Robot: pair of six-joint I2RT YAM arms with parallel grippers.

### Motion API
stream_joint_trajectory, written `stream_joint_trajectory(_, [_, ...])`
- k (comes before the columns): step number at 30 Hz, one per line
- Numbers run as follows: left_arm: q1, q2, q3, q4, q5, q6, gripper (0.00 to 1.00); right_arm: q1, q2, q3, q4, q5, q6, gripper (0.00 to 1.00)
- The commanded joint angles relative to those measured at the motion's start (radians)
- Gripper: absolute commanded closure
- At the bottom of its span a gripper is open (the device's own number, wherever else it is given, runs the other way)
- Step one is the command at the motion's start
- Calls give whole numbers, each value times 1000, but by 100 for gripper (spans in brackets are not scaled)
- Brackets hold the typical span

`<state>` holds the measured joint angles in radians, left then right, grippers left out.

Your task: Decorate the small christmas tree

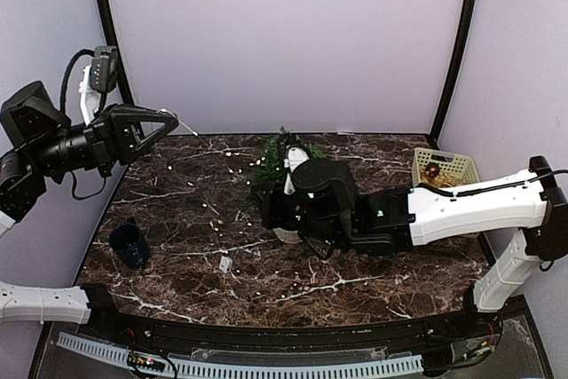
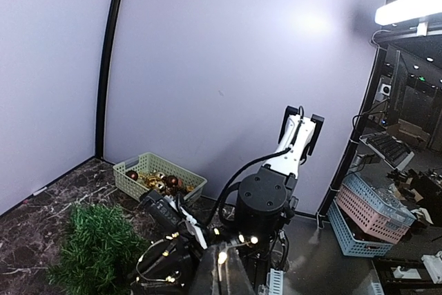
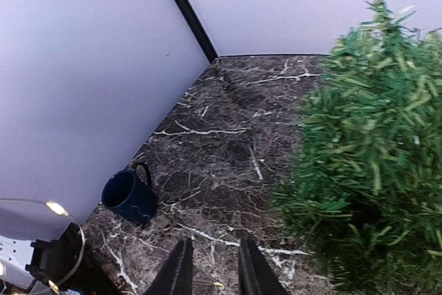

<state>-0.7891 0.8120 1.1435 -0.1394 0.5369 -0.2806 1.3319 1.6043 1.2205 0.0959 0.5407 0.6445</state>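
Early going here: the small dark-green artificial christmas tree (image 1: 273, 161) stands toward the back middle of the dark marble-patterned desk (image 1: 169, 210), and as far as its visible branches show, nothing hangs on it yet. The left fingers (image 1: 164, 120), raised high at the left, look pressed together on one end of a thin string of warm little lights (image 1: 232, 155), which trails down and loops loosely across the desk, not round the tree. The right fingers (image 3: 181, 267) hover well above the desk just beside the tree, narrowly apart, with nothing visible between them. Shiny baubles sit unused in the beige plastic lattice basket (image 1: 444, 166) at the far right corner. A dark blue mug (image 1: 129, 244) waits at the left. By my reckoning, nearly everything is left: winding on the lights, then hanging the ornaments.
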Motion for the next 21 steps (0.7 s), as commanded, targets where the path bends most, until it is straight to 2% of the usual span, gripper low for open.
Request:
stream_joint_trajectory(1, [2, -42, 3, 38, -80, 24, 100, 10, -85, -33, -67, 167, 39, 81])
stream_joint_trajectory(6, [2, -66, 16, 38, -145, 45, 100, 12, -138, -43, -183, 265, 82, 92])
stream_joint_trajectory(15, [3, -96, 26, -36, -292, 100, 100, 12, -253, -74, -251, 367, 102, 94])
stream_joint_trajectory(21, [2, -100, 4, -101, -377, 137, 100, 11, -324, -66, -390, 472, 109, 98])
